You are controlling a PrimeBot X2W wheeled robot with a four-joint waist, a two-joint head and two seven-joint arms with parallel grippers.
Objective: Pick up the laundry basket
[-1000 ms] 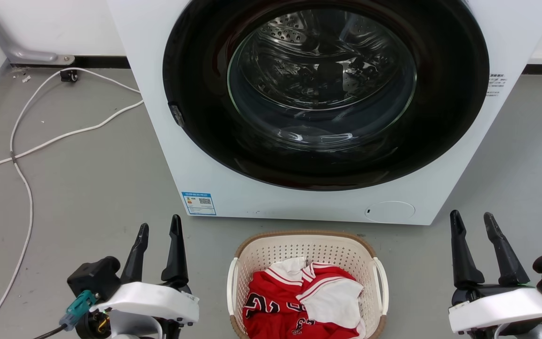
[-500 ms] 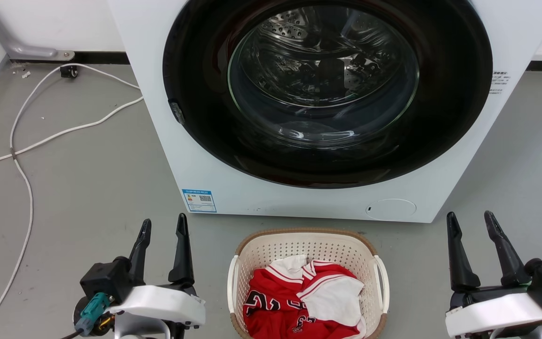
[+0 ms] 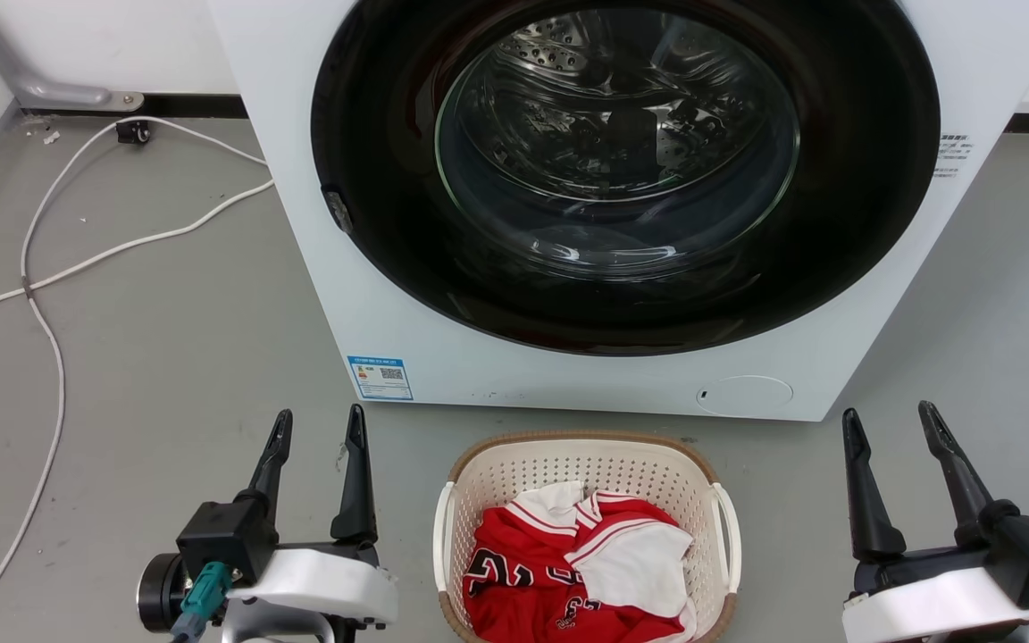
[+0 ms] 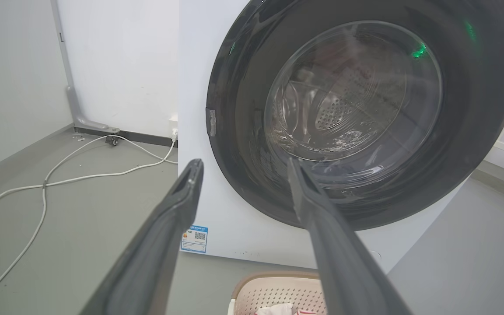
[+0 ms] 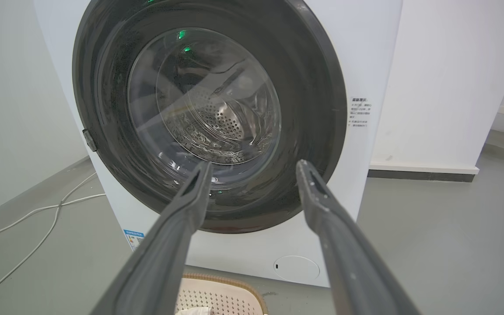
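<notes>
Grey floor is spread under everything, and a white washer with a dark round door is stood on it. Just in front of the washer, near it but apart, the basket is set on the floor, low in the head view and between the two grippers.

The left gripper is held beside the basket's left side, well short of it, with its jaws spread and nothing between them. The right gripper is held farther out on the other side, its jaws likewise spread and empty.

A red and white jersey is heaped inside the basket. A white loop handle is fixed to its left side, with a matching one on the right. A white cable is trailed across the floor at the far left.

Against the picture of a second ago, the left gripper is found shifted inward, nearer the left handle, and its wrist is turned somewhat. The right gripper is hardly displaced, and the basket is unmoved against the washer. A slight shift of the whole picture is put down to the camera.

From this it is judged that the approach is only begun. Neither handle is touched, the right side has the longer way to be closed, and no lift can be made yet.
</notes>
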